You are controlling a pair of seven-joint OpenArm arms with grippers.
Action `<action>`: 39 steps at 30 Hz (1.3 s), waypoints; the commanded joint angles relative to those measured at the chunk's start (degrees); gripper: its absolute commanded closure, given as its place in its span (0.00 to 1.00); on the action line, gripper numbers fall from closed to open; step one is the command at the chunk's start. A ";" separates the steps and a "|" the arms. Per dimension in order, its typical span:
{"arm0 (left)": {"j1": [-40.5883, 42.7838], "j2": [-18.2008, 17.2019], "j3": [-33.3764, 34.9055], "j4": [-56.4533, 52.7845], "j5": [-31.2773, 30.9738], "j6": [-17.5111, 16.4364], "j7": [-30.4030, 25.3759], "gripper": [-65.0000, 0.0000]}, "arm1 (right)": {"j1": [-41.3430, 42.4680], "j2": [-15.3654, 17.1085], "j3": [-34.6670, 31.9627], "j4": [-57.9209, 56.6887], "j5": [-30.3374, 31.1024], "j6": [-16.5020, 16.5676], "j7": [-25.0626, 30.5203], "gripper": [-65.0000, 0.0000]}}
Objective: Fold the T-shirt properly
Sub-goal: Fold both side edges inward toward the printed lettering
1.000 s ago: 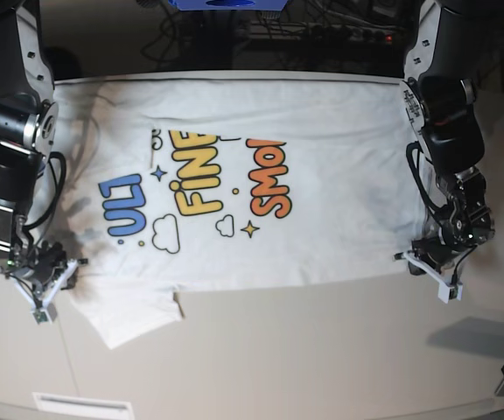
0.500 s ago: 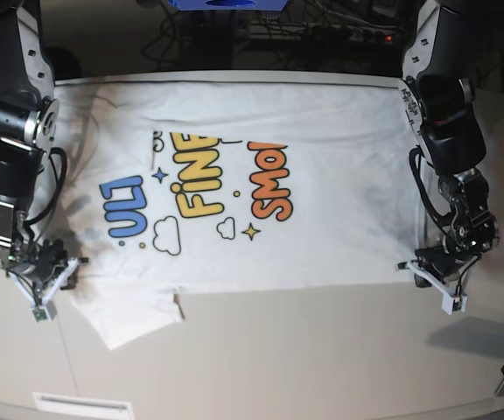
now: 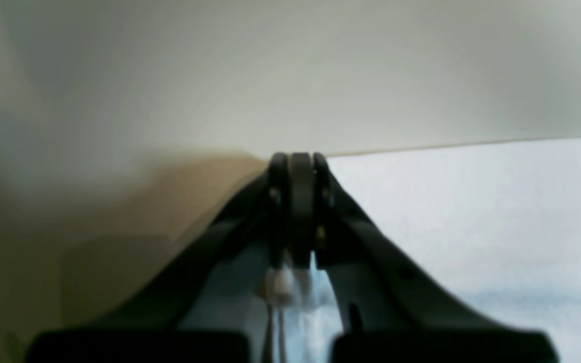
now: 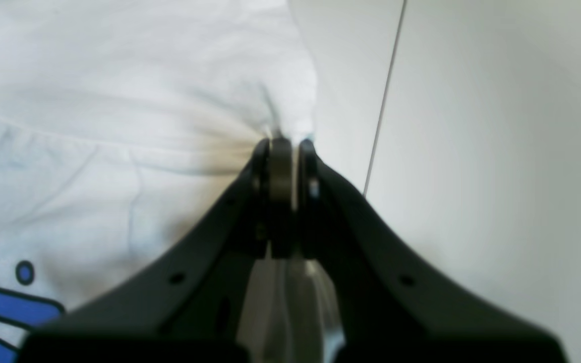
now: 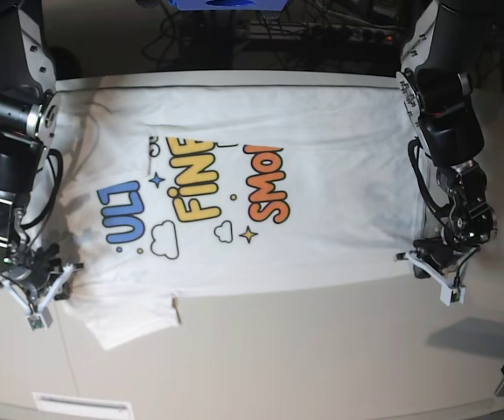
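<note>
I have the T-shirt spread lengthwise along the table's far edge; left gripper and right gripper jaws clench its near-edge corners, fabric lying beyond both.

Closed left end effector pinching T-shirt

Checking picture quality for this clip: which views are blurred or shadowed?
Left wrist view: soft all over, the shut left gripper and white cotton printed T-shirt fuzzy, brown shadow at left. Right wrist view: cloth sharper, right gripper slightly blurred. Base view: sharp, evenly lit.
</note>
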 commanded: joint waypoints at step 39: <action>11.18 2.59 -0.37 32.23 -0.07 0.09 12.75 1.00 | -4.97 0.14 4.91 11.70 0.60 0.04 0.69 1.00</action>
